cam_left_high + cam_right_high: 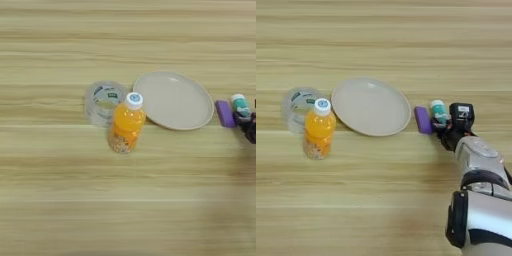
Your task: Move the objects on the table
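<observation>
1. Left eye view: the wood-grain table (125, 210) fills the picture. An orange-drink bottle (126, 124) with a white cap stands upright near the middle; its cap carries a small blue mark too small to read. Touching it at the upper left, partly behind it, lies a clear roll of tape (102, 101) with a green-and-white patch of print inside its ring, unreadable. Just right of the bottle sits a beige plate (174, 100). Beside the plate's right rim lies a small purple block (224, 113), and just right of that a small white tube (241, 106) with a teal-green label, whose writing is illegible. Only a dark sliver of the gripper shows at the right edge here.

2. Right eye view: the same row appears further left. The right gripper (448, 125) sits just right of the purple block, its black fingers low against the white tube, which stands nearly upright between the block and the gripper's black housing. Whether the jaws clasp the tube or merely touch it cannot be told. The silver forearm (481, 165) runs from the gripper toward the bottom right corner.
</observation>
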